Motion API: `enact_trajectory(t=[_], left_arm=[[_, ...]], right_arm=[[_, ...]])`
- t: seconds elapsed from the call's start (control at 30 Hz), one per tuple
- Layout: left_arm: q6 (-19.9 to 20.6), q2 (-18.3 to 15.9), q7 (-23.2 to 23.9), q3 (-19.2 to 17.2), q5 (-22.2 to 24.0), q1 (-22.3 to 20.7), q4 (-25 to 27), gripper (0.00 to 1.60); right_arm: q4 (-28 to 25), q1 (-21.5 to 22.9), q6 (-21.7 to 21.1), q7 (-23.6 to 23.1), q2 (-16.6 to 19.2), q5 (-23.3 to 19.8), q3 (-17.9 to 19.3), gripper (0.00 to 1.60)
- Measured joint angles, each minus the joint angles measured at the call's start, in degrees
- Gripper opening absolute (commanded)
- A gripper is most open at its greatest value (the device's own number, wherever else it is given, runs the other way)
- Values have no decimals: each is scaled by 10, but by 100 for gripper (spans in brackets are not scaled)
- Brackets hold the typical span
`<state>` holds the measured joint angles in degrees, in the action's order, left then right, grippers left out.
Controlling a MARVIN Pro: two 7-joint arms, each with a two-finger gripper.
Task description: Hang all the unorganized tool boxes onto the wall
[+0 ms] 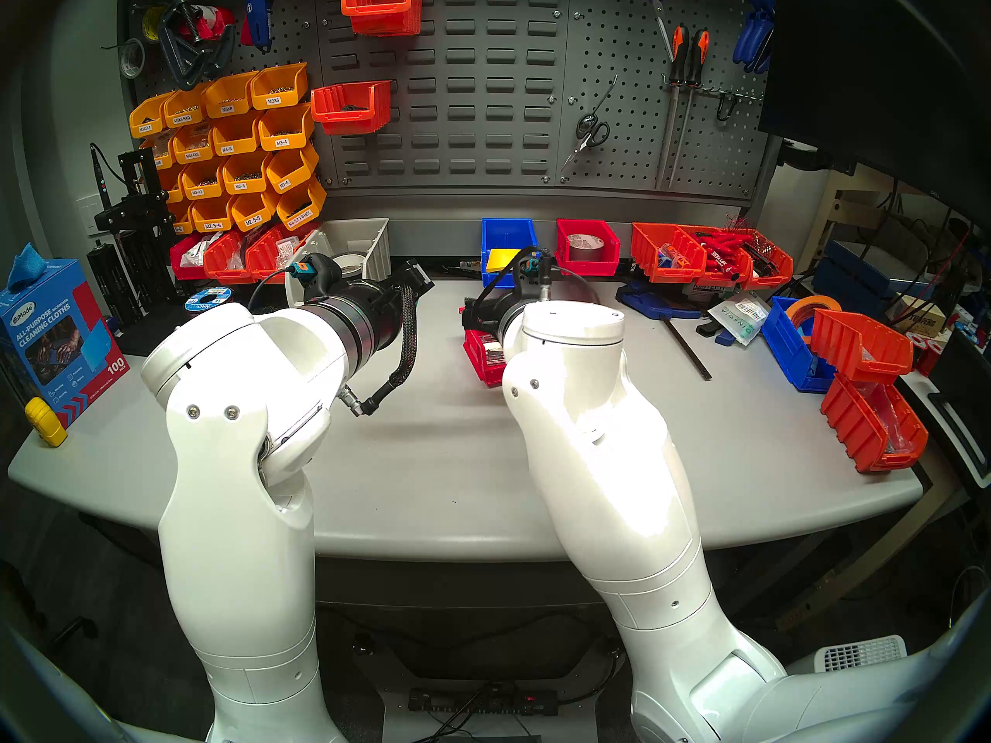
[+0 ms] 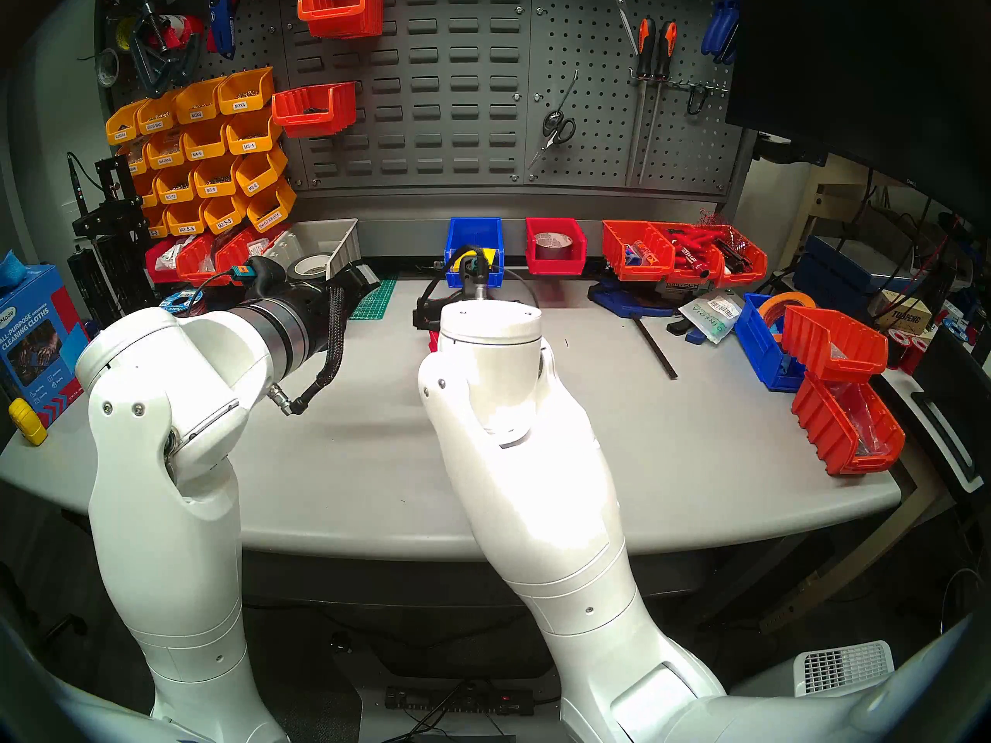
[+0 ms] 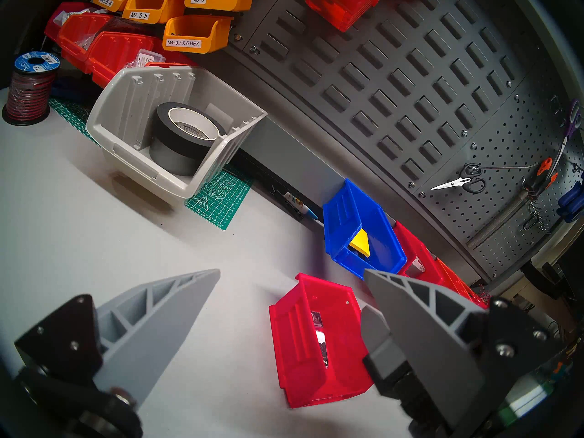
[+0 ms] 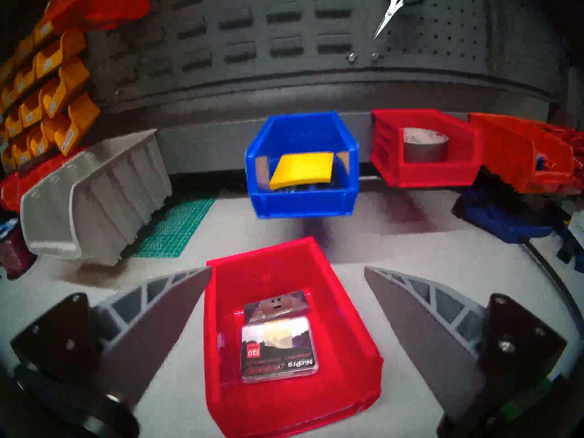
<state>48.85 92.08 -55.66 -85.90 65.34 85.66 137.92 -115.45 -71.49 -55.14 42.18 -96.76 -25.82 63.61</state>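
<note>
A crimson red tool box [image 4: 284, 333] sits on the grey table with card packs inside. My right gripper [image 4: 287, 268] is open, one finger on each side of it, not touching. In the left wrist view, the same box [image 3: 316, 342] shows between the fingers of my left gripper [image 3: 290, 270], which is open and empty above the table. A blue tool box [image 1: 507, 248] holding a yellow piece and a second crimson tool box [image 1: 587, 246] holding a tape roll hang side by side on the plain strip at the foot of the wall [image 1: 482, 82], raised off the tabletop.
A tilted grey bin [image 3: 170, 134] with a black tape roll hangs above a green cutting mat [image 3: 221, 194] at the left. Orange-red bins [image 1: 863, 382] and a blue bin [image 1: 793, 345] crowd the table's right end. Yellow labelled bins [image 1: 230, 147], two orange-red bins [image 1: 351, 106] and scissors [image 1: 590, 130] hang on the wall.
</note>
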Motion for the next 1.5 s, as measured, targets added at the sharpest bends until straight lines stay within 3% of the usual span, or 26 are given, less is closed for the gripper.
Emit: enact_trajectory(t=[0.3,0.63,0.93,1.1,1.33,1.5], left_arm=[[0,0,0,0,0,0,0,160],[0,0,0,0,0,0,0,160],[0,0,0,0,0,0,0,160],[0,0,0,0,0,0,0,160],[0,0,0,0,0,0,0,160],[12,-18,6,31,-28,-6,7,160]], right_arm=[[-38,49,0,10,-9,-13,71,160],[-53,77,0,19,32,-47,171,160],[-58,56,0,19,79,-82,237,160],[-66,30,0,1,113,-126,279,160],[-73,10,0,-13,154,-185,296,160],[-76,0,0,-15,185,-223,299,160]])
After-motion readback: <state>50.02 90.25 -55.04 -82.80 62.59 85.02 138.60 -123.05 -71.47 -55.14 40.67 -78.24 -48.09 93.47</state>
